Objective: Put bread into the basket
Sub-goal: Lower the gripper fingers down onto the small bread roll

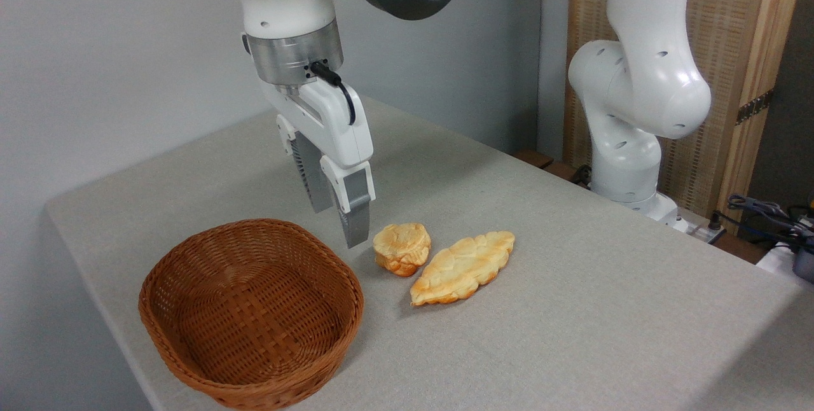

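Gripper (340, 223) fully open, holding nothing, just left of bread (402, 248). Bread on table, right of empty basket (251, 312), touching leaf-shaped bread (463, 267). Risk: descending off-centre, pushing bun into the neighbour.

The arm hangs its end effector (338, 225) downward, slightly tilted (fingers fully open, holding nothing).

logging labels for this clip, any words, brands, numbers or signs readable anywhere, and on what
None: no readable text in this view.
The gripper and the white arm show no lettering or logo.
The bread, the longer flat bread, the basket and the table are unmarked.
The cables and gear at the right edge are too small and blurred to show any print.
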Tool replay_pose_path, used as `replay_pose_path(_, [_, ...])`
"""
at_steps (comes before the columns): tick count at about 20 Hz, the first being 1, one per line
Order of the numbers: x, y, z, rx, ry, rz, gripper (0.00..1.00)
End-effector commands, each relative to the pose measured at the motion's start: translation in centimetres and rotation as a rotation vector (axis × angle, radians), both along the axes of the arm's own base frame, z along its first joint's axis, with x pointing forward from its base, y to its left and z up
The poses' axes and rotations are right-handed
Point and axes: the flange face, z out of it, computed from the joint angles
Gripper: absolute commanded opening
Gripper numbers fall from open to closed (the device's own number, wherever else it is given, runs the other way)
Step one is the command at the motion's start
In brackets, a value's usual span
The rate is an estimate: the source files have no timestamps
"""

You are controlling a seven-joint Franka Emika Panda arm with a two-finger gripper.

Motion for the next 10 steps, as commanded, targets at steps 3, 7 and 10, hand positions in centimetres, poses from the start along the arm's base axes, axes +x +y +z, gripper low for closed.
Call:
replay_pose_path(3, [-1.2,-1.7,-2.3,0.012,0.105,-0.030,1.00])
replay_pose_path(7, [-3.9,-4.0,-6.1,0.017,0.187,-0.164,1.00])
replay_pose_path(10, [-5.8,-5.3,-8.3,0.018,0.238,-0.252,1.00])
